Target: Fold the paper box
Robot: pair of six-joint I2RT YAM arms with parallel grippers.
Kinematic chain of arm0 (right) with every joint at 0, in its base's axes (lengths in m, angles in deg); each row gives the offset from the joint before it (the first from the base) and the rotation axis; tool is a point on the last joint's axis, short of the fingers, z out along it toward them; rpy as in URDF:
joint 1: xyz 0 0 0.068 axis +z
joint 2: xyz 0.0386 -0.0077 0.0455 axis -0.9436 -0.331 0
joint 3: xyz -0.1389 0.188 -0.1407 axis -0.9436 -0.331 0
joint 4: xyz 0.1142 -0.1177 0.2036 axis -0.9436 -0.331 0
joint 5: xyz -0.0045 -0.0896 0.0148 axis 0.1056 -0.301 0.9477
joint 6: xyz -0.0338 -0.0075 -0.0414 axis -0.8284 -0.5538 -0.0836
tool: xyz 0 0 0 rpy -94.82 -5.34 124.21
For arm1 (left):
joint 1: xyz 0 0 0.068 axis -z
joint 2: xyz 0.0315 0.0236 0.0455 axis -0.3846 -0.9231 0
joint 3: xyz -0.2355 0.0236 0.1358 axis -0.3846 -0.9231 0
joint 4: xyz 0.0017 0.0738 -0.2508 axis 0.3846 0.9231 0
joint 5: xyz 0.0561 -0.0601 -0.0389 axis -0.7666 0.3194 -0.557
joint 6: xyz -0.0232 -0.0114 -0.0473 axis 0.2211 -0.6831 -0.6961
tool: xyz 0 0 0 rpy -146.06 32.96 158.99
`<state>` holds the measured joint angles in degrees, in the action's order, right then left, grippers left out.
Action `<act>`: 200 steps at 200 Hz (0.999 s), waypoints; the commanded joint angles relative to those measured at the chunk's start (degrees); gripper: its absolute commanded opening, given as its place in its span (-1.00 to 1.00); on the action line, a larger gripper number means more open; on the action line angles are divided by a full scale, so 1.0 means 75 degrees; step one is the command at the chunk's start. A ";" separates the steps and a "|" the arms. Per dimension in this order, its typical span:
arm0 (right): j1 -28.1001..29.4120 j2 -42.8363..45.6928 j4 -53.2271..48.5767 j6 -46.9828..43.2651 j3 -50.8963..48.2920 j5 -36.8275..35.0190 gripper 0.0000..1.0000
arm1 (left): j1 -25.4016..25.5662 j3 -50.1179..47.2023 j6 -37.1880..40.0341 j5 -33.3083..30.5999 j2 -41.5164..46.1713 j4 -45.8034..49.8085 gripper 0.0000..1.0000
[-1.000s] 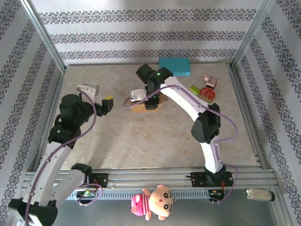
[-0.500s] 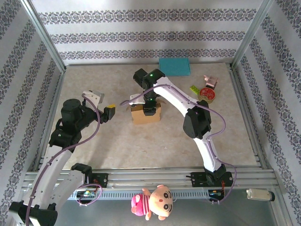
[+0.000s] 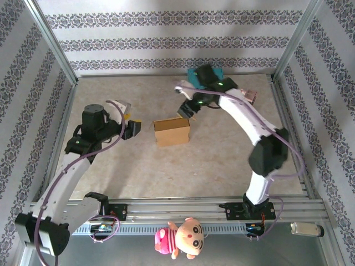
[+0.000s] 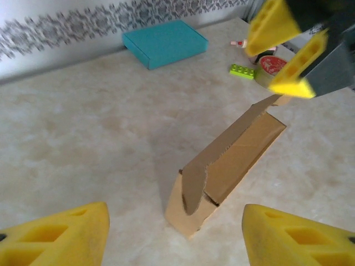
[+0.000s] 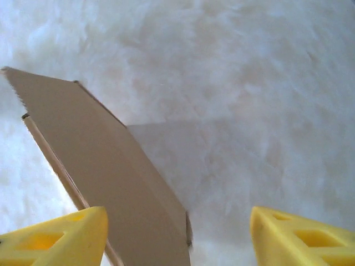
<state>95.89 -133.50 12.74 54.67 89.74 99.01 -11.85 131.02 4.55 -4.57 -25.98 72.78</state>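
though near right gripper [image 3: 186, 110], paper box [image 3: 171, 132]

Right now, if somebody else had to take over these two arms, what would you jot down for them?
Left gripper: jaws open, empty, just left of the paper box.
Right gripper: jaws open, empty, by the box's far right corner.
Box: on the table, centre, free of both.
Done: body looks formed.
Left: long top flap stands raised; probably press it shut.
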 commanded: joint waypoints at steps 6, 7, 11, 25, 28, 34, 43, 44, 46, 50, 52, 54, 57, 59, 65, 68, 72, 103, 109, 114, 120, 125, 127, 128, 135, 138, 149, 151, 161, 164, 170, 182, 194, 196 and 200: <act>-0.0290 0.1537 0.2760 0.2551 -0.2238 0.0890 0.49 | 0.0042 0.0319 -0.0771 0.0547 -0.0457 0.0201 0.24; -0.0314 0.1580 0.2802 0.2566 -0.2276 0.0853 0.50 | 0.0048 0.0331 -0.0769 0.0548 -0.0470 0.0212 0.24; -0.0364 0.1747 0.2912 0.2585 -0.2584 0.0731 0.55 | 0.0067 0.0344 -0.0751 0.0558 -0.0514 0.0258 0.24; -0.0646 0.2098 0.3121 0.2504 -0.3272 0.0580 0.64 | 0.0111 0.0378 -0.0683 0.0604 -0.0644 0.0370 0.24; -0.0695 0.2129 0.3155 0.2478 -0.3355 0.0612 0.64 | 0.0131 0.0388 -0.0674 0.0607 -0.0661 0.0389 0.24; -0.0770 0.2161 0.3152 0.2445 -0.3472 0.0704 0.64 | 0.0143 0.0403 -0.0673 0.0612 -0.0719 0.0409 0.24; -0.0796 0.2123 0.3087 0.2355 -0.3520 0.0838 0.61 | 0.0159 0.0435 -0.0700 0.0639 -0.0786 0.0421 0.24; -0.0801 0.2113 0.3077 0.2345 -0.3521 0.0844 0.61 | 0.0165 0.0442 -0.0704 0.0641 -0.0799 0.0421 0.24; -0.0797 0.2083 0.3057 0.2317 -0.3521 0.0855 0.60 | 0.0183 0.0453 -0.0707 0.0657 -0.0821 0.0422 0.24; -0.0798 0.2033 0.3001 0.2269 -0.3508 0.0885 0.56 | 0.0182 0.0479 -0.0724 0.0671 -0.0871 0.0438 0.24; -0.0805 0.2007 0.2979 0.2251 -0.3501 0.0894 0.54 | 0.0197 0.0497 -0.0730 0.0676 -0.0885 0.0444 0.24; -0.0803 0.1971 0.2956 0.2235 -0.3484 0.0897 0.53 | 0.0203 0.0513 -0.0740 0.0686 -0.0904 0.0454 0.24; -0.0795 0.1930 0.2926 0.2210 -0.3467 0.0897 0.49 | 0.0218 0.0525 -0.0755 0.0699 -0.0939 0.0457 0.24; -0.0795 0.1896 0.2908 0.2198 -0.3455 0.0897 0.47 | 0.0226 0.0538 -0.0755 0.0715 -0.0958 0.0466 0.24; -0.0785 0.1816 0.2854 0.2147 -0.3420 0.0946 0.42 | 0.0245 0.0572 -0.0767 0.0752 -0.1010 0.0486 0.24; -0.0784 0.1776 0.2836 0.2125 -0.3400 0.0955 0.39 | 0.0250 0.0590 -0.0764 0.0778 -0.1045 0.0500 0.24; -0.0767 0.1734 0.2824 0.2107 -0.3387 0.0980 0.36 | 0.0279 0.0601 -0.0730 0.0799 -0.1090 0.0521 0.24; -0.0740 0.1641 0.2853 0.2095 -0.3448 0.0995 -0.03 | 0.0368 0.0753 -0.0603 0.0796 -0.1426 0.0636 0.24; -0.0737 0.1662 0.2843 0.2094 -0.3468 0.0983 -0.06 | 0.0377 0.0768 -0.0606 0.0801 -0.1485 0.0622 0.24; -0.0751 0.1684 0.2832 0.2092 -0.3492 0.1001 -0.06 | 0.0389 0.0765 -0.0615 0.0795 -0.1520 0.0600 0.24; -0.0754 0.1724 0.2820 0.2061 -0.3545 0.1023 -0.07 | 0.0397 0.0775 -0.0626 0.0812 -0.1562 0.0561 0.24; -0.0753 0.1758 0.2817 0.2047 -0.3582 0.1037 -0.08 | 0.0415 0.0757 -0.0646 0.0824 -0.1587 0.0526 0.24; -0.0758 0.1768 0.2831 0.2029 -0.3595 0.1029 -0.08 | 0.0416 0.0757 -0.0658 0.0820 -0.1592 0.0513 0.24; -0.0759 0.1778 0.2837 0.2029 -0.3599 0.1028 -0.08 | 0.0422 0.0755 -0.0660 0.0819 -0.1595 0.0508 0.24; -0.0755 0.1806 0.2837 0.2028 -0.3648 0.1046 -0.10 | 0.0438 0.0742 -0.0690 0.0839 -0.1637 0.0460 0.24; -0.0755 0.1816 0.2841 0.2029 -0.3666 0.1061 -0.11 | 0.0434 0.0744 -0.0696 0.0852 -0.1642 0.0442 0.24; -0.0743 0.1801 0.2809 0.2019 -0.3680 0.1140 -0.16 | 0.0454 0.0722 -0.0751 0.0865 -0.1701 0.0379 0.24; -0.0738 0.1794 0.2802 0.2027 -0.3675 0.1157 -0.16 | 0.0461 0.0725 -0.0763 0.0865 -0.1708 0.0370 0.24; -0.0707 0.1762 0.2741 0.1976 -0.3640 0.1303 -0.15 | 0.0467 0.0717 -0.0833 0.0854 -0.1768 0.0343 0.24; -0.0698 0.1751 0.2719 0.1964 -0.3629 0.1350 -0.14 | 0.0471 0.0706 -0.0859 0.0854 -0.1784 0.0328 0.24; -0.0685 0.1747 0.2686 0.1930 -0.3615 0.1398 -0.12 | 0.0488 0.0704 -0.0887 0.0853 -0.1814 0.0317 0.24; -0.0655 0.1729 0.2689 0.1913 -0.3603 0.1324 -0.15 | 0.0523 0.0683 -0.0962 0.0803 -0.1871 0.0288 0.22; -0.0651 0.1689 0.2705 0.1913 -0.3575 0.1308 -0.22 | 0.0553 0.0652 -0.1057 0.0766 -0.1922 0.0250 0.18; -0.0648 0.1684 0.2703 0.1913 -0.3564 0.1308 -0.24 | 0.0550 0.0643 -0.1074 0.0747 -0.1936 0.0241 0.17; -0.0640 0.1659 0.2702 0.1919 -0.3551 0.1308 -0.28 | 0.0556 0.0642 -0.1110 0.0717 -0.1961 0.0229 0.15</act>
<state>90.33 -120.98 32.79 69.86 62.76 107.16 -8.68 135.32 -1.64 0.61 -39.90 75.60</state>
